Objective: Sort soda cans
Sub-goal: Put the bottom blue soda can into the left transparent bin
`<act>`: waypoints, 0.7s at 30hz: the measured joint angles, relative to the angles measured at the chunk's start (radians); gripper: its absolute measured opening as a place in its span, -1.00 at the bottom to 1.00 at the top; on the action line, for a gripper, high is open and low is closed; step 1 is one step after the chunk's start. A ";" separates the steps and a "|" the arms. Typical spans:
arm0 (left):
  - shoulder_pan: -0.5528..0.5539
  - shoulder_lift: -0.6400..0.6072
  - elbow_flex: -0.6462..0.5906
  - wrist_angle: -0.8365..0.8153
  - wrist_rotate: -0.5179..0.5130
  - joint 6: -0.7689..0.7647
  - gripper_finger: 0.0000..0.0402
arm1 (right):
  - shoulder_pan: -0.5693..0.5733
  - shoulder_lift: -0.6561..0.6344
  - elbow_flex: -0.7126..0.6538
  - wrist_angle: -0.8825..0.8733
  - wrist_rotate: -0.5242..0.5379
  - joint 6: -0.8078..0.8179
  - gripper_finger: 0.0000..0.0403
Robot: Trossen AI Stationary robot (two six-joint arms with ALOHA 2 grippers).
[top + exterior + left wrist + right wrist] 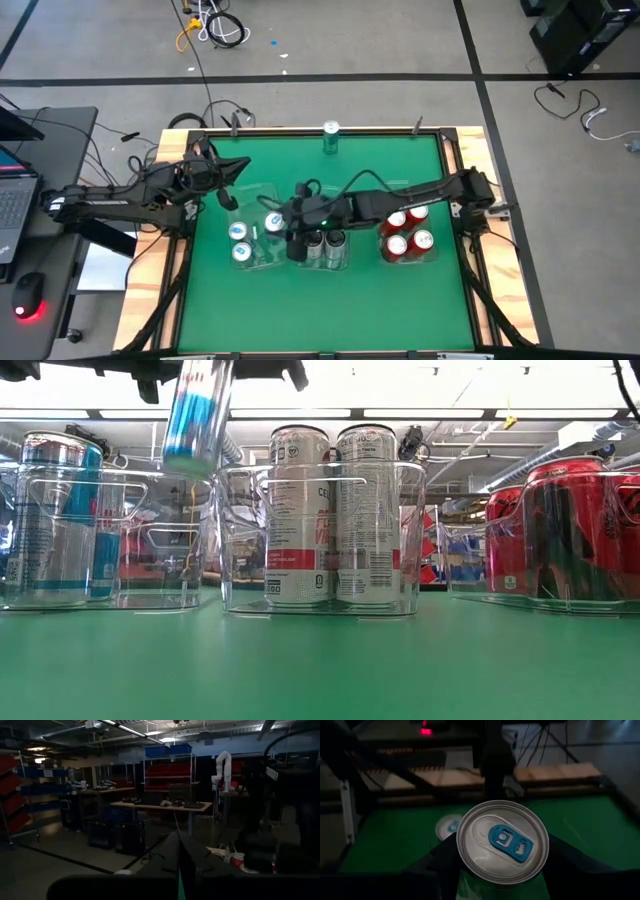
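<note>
My right gripper [280,222] reaches across the table and is shut on a silver-and-blue can [195,415] with a blue tab [509,841], held above the left clear bin [150,540]. Two like cans [240,242] stand in that bin. Grey-silver cans [330,515] stand in the middle bin [232,540]. Red cans [408,230] stand in the right bin [436,256]. One more can [331,132] stands at the table's far edge. My left gripper [228,198] hovers shut and empty by the left bin's far side. My right gripper pinches the can's side wall just below its top rim [470,870] between its two fingers, one on either side. The fingers come from the table's right. The can is lifted clear and hangs tilted, its bottom end [188,460] above the left bin.
The three clear bins stand in a row across the middle of the green table [320,300]. A laptop [15,190] and a mouse [28,298] lie on a side desk at the left. Bare green mat lies near the front edge.
</note>
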 joint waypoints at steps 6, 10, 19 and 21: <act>0.000 0.000 0.000 -0.002 0.000 -0.002 -0.97 | 0.006 0.072 0.003 0.022 0.000 0.027 0.05; 0.000 0.001 0.000 -0.011 0.001 -0.003 -0.97 | 0.006 0.123 0.004 0.052 0.001 0.028 0.05; 0.001 0.002 0.000 -0.014 0.004 -0.004 -0.97 | 0.001 0.202 0.004 0.105 -0.010 0.010 0.05; 0.001 0.003 0.000 -0.014 0.004 -0.005 -0.97 | -0.004 0.209 0.003 0.113 -0.028 0.009 0.05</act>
